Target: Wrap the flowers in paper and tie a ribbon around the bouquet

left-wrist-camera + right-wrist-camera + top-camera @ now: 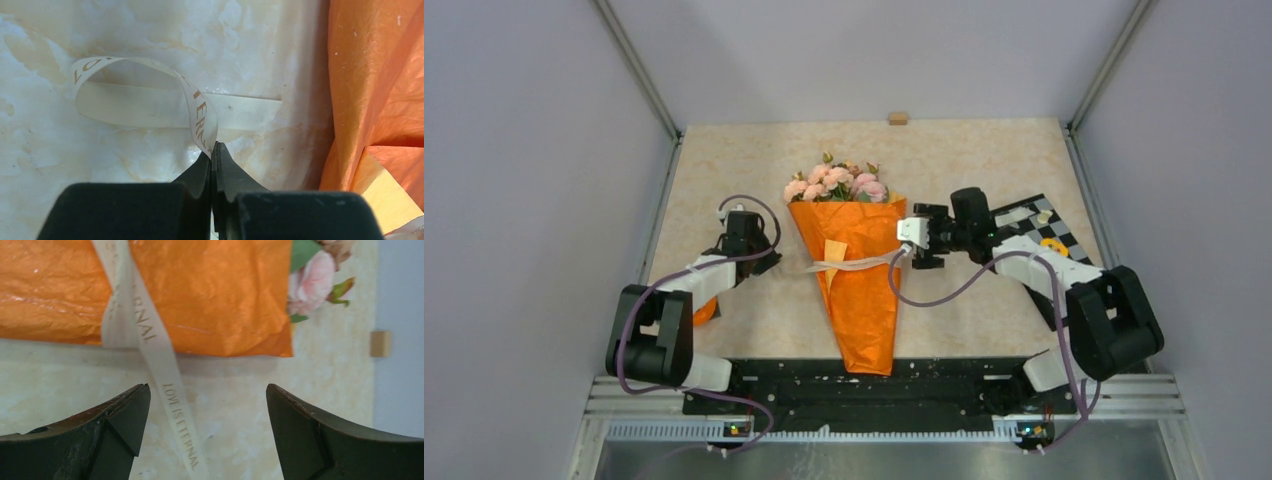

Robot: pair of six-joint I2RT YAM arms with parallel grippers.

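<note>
The bouquet lies in the middle of the table, a cone of glossy orange paper with its point toward the arms. Pink flowers and green leaves top its far end. A cream ribbon with gold lettering crosses the cone's middle. My left gripper sits just left of the cone, shut on the ribbon's left tail, which loops over the table. My right gripper is just right of the cone and open; the ribbon's right tail lies loose on the table between its fingers, touching neither.
A black-and-white checkered board with a small yellow-orange item lies at the right under the right arm. A small wooden block sits at the far edge. An orange object rests by the left arm.
</note>
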